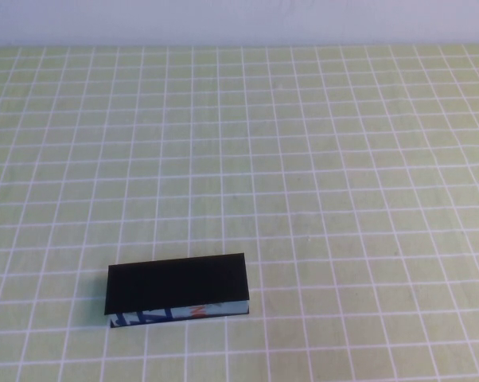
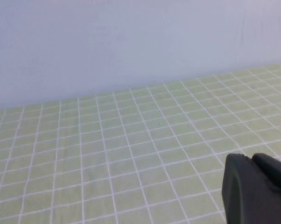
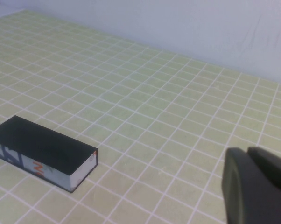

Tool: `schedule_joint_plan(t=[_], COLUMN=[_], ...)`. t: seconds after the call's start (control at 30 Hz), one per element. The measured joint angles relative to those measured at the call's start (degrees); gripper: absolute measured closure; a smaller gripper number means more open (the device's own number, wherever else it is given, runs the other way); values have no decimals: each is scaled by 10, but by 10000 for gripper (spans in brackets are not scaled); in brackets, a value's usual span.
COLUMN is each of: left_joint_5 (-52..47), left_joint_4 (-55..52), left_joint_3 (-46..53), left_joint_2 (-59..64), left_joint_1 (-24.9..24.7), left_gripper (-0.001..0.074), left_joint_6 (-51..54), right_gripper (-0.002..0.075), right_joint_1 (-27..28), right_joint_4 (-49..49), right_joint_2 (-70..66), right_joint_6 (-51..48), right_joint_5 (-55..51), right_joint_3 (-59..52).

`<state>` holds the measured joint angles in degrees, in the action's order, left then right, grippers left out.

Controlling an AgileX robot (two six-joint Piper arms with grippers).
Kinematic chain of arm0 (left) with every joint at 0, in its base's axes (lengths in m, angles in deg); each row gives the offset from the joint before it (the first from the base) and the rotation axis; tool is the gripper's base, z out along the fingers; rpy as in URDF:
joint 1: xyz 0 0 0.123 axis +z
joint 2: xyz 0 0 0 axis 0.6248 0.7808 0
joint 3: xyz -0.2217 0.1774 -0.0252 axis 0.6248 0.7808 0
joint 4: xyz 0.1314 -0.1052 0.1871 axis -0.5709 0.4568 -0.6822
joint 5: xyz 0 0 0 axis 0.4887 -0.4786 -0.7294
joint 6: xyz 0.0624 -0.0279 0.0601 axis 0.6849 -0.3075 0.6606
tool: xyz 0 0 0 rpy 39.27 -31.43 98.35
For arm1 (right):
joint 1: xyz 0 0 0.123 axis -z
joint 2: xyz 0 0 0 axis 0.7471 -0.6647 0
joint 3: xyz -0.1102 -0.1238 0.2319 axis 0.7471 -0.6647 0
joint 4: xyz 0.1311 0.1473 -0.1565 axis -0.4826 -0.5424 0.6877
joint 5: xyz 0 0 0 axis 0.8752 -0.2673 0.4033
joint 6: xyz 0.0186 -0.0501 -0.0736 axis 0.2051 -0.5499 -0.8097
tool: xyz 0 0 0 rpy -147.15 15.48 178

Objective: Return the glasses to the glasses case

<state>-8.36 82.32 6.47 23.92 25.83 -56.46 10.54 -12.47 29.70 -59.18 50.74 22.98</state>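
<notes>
On green gridded cloth (image 1: 343,159) lies closed glasses case (image 1: 178,288); both grippers empty

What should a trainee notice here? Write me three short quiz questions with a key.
1. True or false: in the high view, the glasses case lies on the left half of the table.
2. The glasses are: A) beside the case; B) on top of the case; C) nowhere in view.
3. Whose wrist view shows the case: the left gripper or the right gripper?
Key: 1 true; 2 C; 3 right. Both grippers are outside the high view.
</notes>
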Motion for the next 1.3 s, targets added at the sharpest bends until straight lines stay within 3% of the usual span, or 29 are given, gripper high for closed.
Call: schedule_joint_plan(t=[0.23,0.4,0.57,1.3], left_joint_5=[37,35,-12,-13], left_joint_4=[32,48,58,60], left_joint_3=[117,196,199,199], left_joint_2=[-85,-115,-116,-117], left_joint_1=[60,71,71,71], left_gripper=[736,736,736,736], left_joint_6=[7,-22,-32,-40], right_gripper=[742,742,742,743], right_joint_1=[0,0,0,0], right_joint_4=[0,0,0,0], right_joint_2=[0,0,0,0], right_joint_6=[0,0,0,0], right_joint_5=[0,0,0,0], right_joint_3=[0,0,0,0])
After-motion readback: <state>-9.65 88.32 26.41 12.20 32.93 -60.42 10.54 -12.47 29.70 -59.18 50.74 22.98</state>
